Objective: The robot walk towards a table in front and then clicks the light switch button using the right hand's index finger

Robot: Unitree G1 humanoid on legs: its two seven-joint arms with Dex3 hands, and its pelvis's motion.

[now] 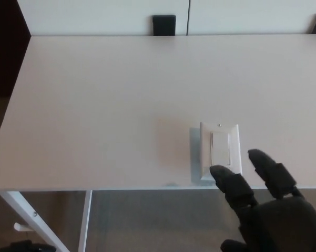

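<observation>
A white light switch plate [220,150] with a rocker button lies flat near the front edge of the pale table [121,105]. My black right hand [268,210] comes up from the bottom right, fingers spread and empty. Its index fingertip [221,172] sits at the near end of the plate, just below the rocker. The second finger [268,165] lies to the right of the plate, off it. My left hand shows partly at the bottom left corner.
Two small dark blocks stand beyond the table's far edge, one at centre and one at the far right. A white table leg [26,215] slants down at lower left, over the floor. A dark area lies at the left.
</observation>
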